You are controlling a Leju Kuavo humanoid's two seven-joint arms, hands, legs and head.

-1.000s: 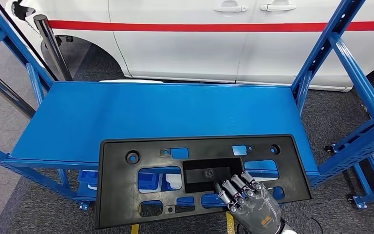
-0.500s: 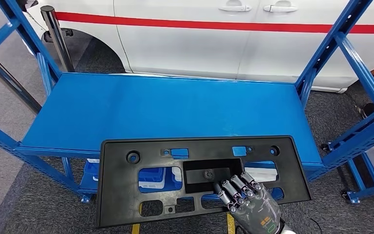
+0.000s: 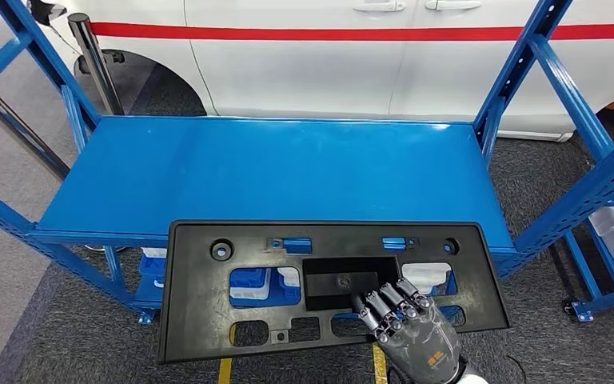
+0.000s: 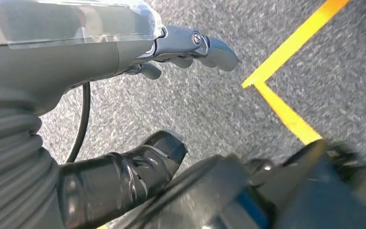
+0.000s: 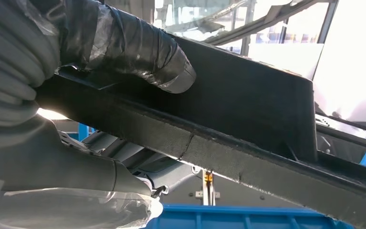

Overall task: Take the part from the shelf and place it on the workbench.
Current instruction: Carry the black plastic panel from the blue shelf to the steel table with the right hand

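Right hand (image 3: 416,340) is clamped on the near edge of the black part (image 3: 328,280), held tilted, overhanging the blue shelf's (image 3: 272,172) front. 1-sided grip: tilt or slip is risked. Left hand (image 4: 171,62) hangs unloaded, fingers loosely apart. White car (image 3: 352,56) is parked behind.

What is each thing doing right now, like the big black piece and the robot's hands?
Flat black plastic panel with cut-outs: held tilted at the blue table's near edge.
Right hand: grips the panel, fingers on top, thumb on the other face.
Left hand: holds nothing, hangs above grey floor.
Blue metal table: top bare.
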